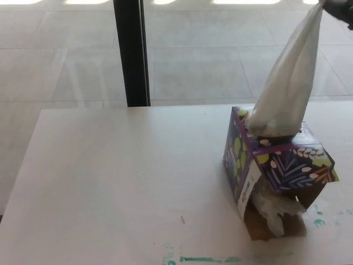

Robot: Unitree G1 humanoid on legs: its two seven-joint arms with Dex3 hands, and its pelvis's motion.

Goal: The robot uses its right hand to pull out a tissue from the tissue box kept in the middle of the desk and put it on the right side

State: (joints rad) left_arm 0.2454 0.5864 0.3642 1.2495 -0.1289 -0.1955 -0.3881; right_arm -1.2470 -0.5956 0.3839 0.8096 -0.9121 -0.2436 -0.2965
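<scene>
Tissue handling is under way on the white desk (121, 182), the largest item we are viewing, which is filling the lower part of the head view in front of a pale tiled floor (66, 61) and a black vertical post (130, 52). We are seeing faint green marks (201, 258) along the desk's near edge. Next in size, the tissue box (276, 165), purple with leaf patterns, is sitting on the right part of the desk, not at its centre, and is standing flat, with its brown inside showing through the open near end. A crumpled tissue (276, 208) is hanging out of the box's open near end. The tissue (289, 91) being drawn out is stretching upward from the top opening of the box in a long taut cone, its lower end inside the opening and its tip reaching the top right corner of the picture. Only a dark sliver of the right hand (343, 10) is showing at that corner, touching the tissue's tip; we cannot tell how its fingers are standing. We are not seeing the left hand.
</scene>
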